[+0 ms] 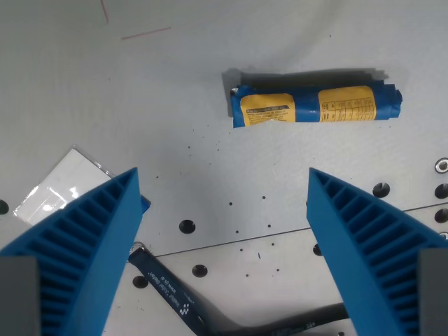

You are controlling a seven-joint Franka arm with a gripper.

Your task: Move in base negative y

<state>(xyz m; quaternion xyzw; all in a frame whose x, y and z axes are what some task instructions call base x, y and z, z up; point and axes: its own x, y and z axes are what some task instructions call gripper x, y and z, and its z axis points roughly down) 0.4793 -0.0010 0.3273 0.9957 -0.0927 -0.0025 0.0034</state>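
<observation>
Hand [222,210] wide open, empty, blue fingers [91,238] at lower left and right. Blue-yellow roll [315,105] on desk [140,105], upper right. Best kept level, sliding sideways clear of roll and strap [168,290].

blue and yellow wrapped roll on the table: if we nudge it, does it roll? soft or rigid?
The wrapped roll lies on its side and looks roughly cylindrical, so a push across its length would probably roll it. Its wrapper is creased and crimped at the ends, so it likely dents under squeeze rather than staying rigid. The glossy wrap may be a bit slippery. The gripper is open and clear of it.
</observation>
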